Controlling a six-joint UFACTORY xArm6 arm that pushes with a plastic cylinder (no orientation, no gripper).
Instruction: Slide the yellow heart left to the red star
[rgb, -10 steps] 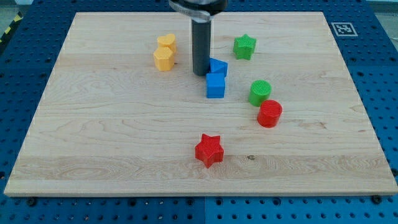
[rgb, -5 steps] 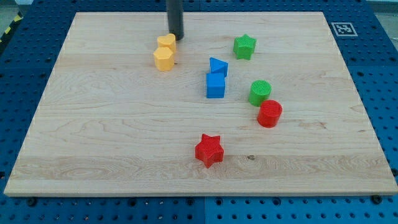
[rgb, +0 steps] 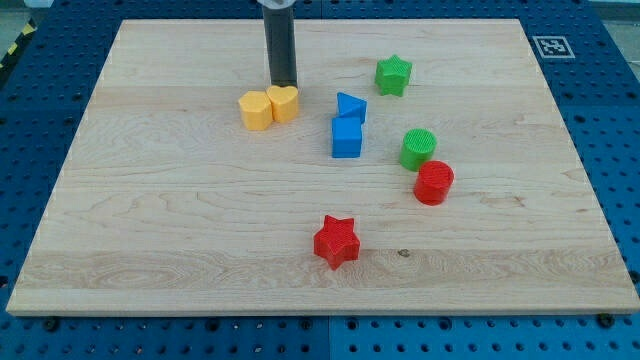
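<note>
The yellow heart (rgb: 284, 102) lies on the wooden board (rgb: 150, 220), upper middle. It touches a yellow hexagon block (rgb: 256, 110) on its left. My tip (rgb: 284, 85) stands right at the heart's top edge, touching or nearly touching it. The red star (rgb: 337, 241) lies well below, towards the view's bottom and a little right of the heart.
A blue triangle (rgb: 351, 106) and a blue cube (rgb: 347, 137) sit right of the heart. A green star (rgb: 394, 74) is at the upper right. A green cylinder (rgb: 418, 148) and a red cylinder (rgb: 434, 183) stand at the right.
My tip went from beside the blue blocks up to the top of the yellow pair, then came down. The heart slid down and right; the hexagon shifted slightly down and left.
</note>
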